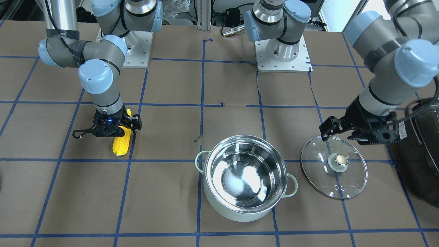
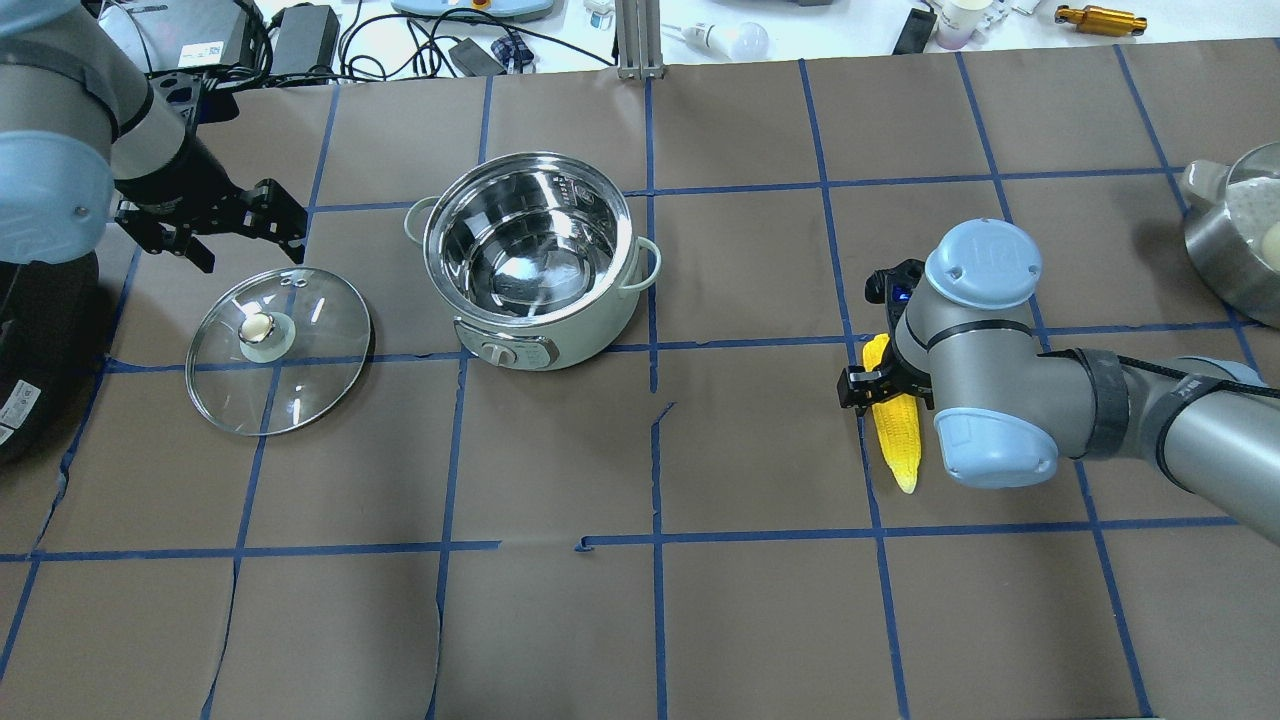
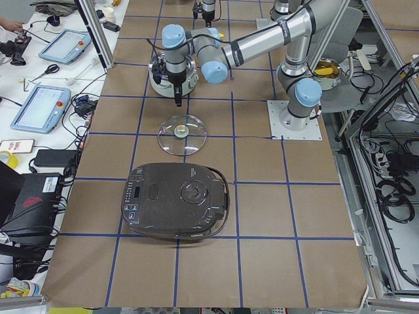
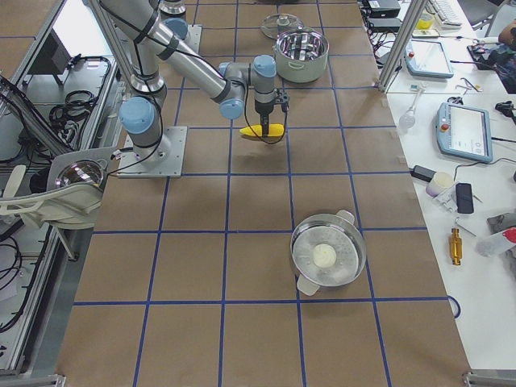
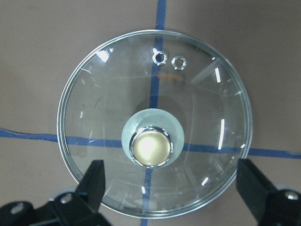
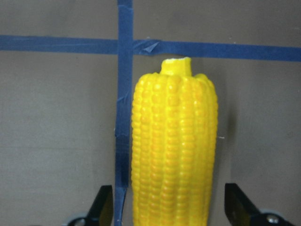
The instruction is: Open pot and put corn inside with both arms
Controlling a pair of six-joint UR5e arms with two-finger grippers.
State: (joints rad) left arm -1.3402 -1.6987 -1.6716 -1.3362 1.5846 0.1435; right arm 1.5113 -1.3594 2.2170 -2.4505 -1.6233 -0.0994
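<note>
Left tool [image 5: 171, 188] slanted downward, jaws wide apart; right tool [image 6: 170, 202] vertical, jaws also apart.

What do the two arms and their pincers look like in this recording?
The left arm and right arm are silver-grey tubes with rounded light-blue joint caps. A black cable runs along the right forearm. The left pincer and right pincer are black and two-fingered; the right one shows a small blue light.

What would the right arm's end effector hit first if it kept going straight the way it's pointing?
The bright yellow toy corn cob, probably: the right end effector points straight down over it, open fingers either side. They might straddle it and touch the brown table first; depth is unclear.
</note>
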